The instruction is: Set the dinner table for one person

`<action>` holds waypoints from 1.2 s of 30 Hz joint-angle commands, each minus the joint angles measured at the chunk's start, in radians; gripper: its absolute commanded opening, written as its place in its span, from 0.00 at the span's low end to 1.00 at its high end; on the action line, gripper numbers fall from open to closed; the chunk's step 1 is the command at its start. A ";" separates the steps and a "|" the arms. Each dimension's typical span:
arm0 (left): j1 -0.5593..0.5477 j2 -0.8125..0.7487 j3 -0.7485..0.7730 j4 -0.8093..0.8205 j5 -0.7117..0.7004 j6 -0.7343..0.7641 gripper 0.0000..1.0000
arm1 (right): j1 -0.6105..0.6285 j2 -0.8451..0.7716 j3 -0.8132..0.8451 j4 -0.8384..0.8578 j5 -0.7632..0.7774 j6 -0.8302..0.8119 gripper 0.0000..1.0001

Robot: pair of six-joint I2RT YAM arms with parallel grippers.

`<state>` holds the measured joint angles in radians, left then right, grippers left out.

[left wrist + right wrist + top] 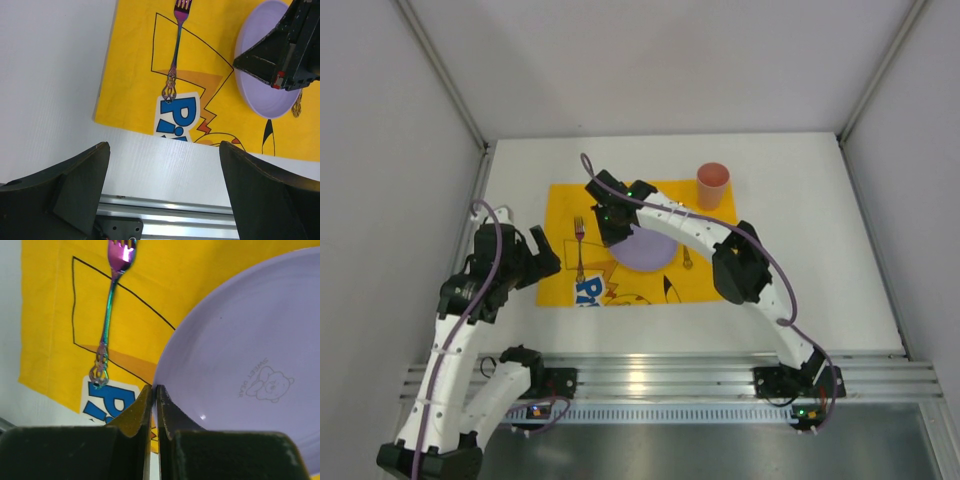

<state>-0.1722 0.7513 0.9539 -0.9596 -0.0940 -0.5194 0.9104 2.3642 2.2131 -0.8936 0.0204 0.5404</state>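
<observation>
While round lilac plastic plate (240, 330) was pinched by right gripper (154, 388) mid-frame, placement was judged underway; release needed next; left gripper (162, 147) spread wide.

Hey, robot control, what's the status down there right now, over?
Left gripper open, empty, over dinner table. Right gripper shut on purple plate's rim, plate on yellow placemat. Fork left of plate, nothing blocking.

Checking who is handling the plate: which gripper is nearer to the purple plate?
Right. The right gripper is shut at the rim of the purple plate. The left gripper hangs open over the white table, off the yellow placemat's left edge, apart from the plate.
</observation>
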 commanded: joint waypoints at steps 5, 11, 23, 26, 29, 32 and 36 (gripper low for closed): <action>-0.001 0.023 0.054 -0.030 -0.006 0.042 0.96 | 0.002 0.036 0.046 0.159 -0.125 0.067 0.00; -0.003 0.042 0.066 -0.030 -0.006 0.062 0.95 | -0.007 0.055 0.039 0.180 -0.166 0.063 0.38; -0.003 0.100 0.052 0.062 0.028 0.068 0.96 | -0.030 -0.305 -0.072 0.205 -0.053 -0.054 0.79; -0.003 0.125 0.051 0.100 0.037 0.070 0.96 | -0.030 -0.442 -0.174 0.243 0.001 -0.104 0.85; -0.003 0.149 0.054 0.140 0.040 0.071 0.96 | -0.028 -0.672 -0.387 0.323 0.070 -0.146 0.99; -0.003 0.177 0.055 0.176 0.037 0.079 0.96 | -0.028 -0.990 -0.652 0.373 0.145 -0.145 1.00; -0.003 0.207 0.042 0.228 0.036 0.082 0.96 | -0.036 -1.308 -1.013 0.371 0.197 -0.033 1.00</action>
<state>-0.1722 0.9474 0.9840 -0.8326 -0.0666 -0.4538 0.8860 1.1904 1.3823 -0.5220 0.1326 0.4438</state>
